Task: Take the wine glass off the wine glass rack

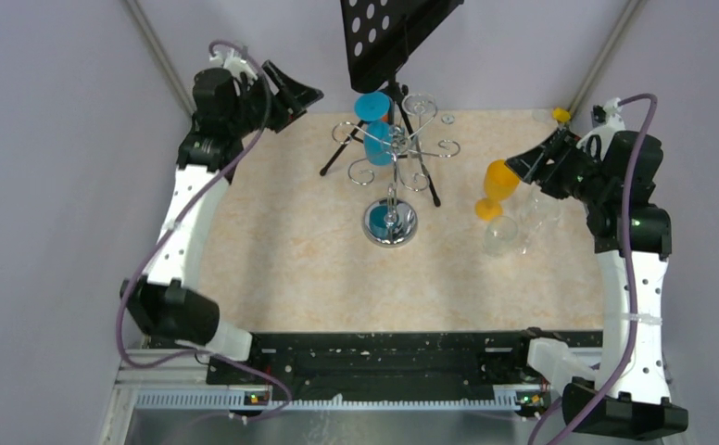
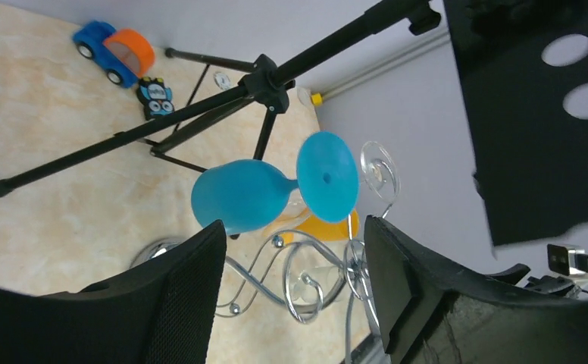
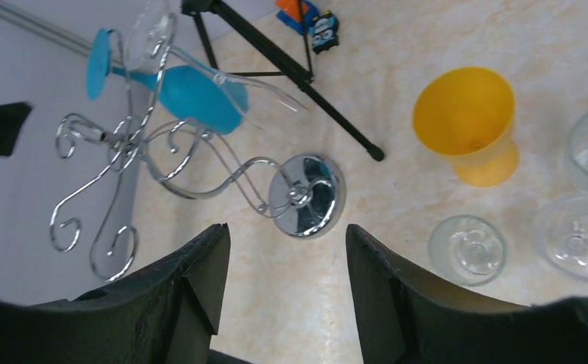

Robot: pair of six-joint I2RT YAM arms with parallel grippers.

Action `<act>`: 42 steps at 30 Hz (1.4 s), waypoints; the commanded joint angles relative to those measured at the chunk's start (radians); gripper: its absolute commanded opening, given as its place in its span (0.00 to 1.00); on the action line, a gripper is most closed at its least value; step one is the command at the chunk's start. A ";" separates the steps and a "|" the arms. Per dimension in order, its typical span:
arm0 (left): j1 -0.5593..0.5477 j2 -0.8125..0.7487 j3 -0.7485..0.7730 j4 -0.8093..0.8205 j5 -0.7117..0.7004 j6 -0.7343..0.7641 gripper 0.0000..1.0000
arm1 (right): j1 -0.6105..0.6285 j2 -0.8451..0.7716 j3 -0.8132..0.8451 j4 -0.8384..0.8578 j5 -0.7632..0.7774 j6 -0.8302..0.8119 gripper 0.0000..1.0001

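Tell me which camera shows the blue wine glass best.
Left wrist: the blue wine glass sits large at centre, bowl and foot clear. Right wrist shows it smaller, hanging on the rack. Top external shows it tiny, overhead.
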 commanded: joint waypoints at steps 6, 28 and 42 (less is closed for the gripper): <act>0.039 0.309 0.172 0.245 0.449 -0.194 0.69 | -0.002 -0.096 -0.061 0.110 -0.195 0.102 0.59; -0.042 0.439 0.161 0.491 0.561 -0.389 0.43 | -0.001 -0.117 -0.100 0.144 -0.227 0.141 0.57; -0.056 0.474 0.195 0.367 0.541 -0.312 0.45 | 0.000 -0.124 -0.121 0.144 -0.223 0.140 0.56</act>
